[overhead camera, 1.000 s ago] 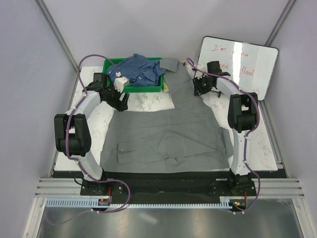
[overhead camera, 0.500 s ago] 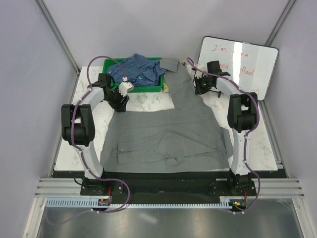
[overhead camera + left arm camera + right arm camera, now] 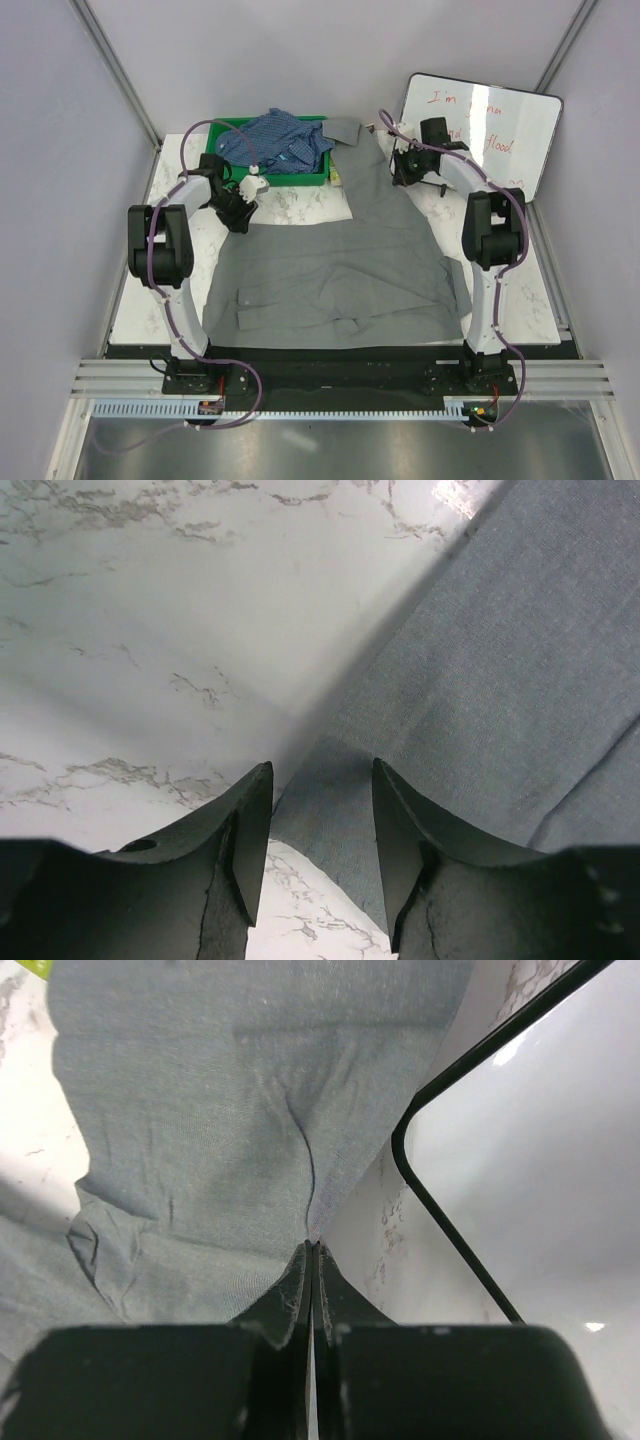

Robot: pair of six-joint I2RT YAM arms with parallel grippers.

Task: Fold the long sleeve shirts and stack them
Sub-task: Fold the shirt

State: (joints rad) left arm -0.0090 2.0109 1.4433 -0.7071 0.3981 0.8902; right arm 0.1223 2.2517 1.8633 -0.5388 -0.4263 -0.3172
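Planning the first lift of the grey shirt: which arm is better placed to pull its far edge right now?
Right, probably. The right gripper is shut on the grey shirt at its far edge beside the whiteboard. The left gripper has its jaws apart around a corner, not yet closed.

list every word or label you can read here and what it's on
"I'm": red handwriting, top of the whiteboard; rest of that line too faint to read.
"flood": lower line, same board, reading unsure; the word before it is partly covered by the right arm.
No text on the grey shirt, blue shirt or bin.
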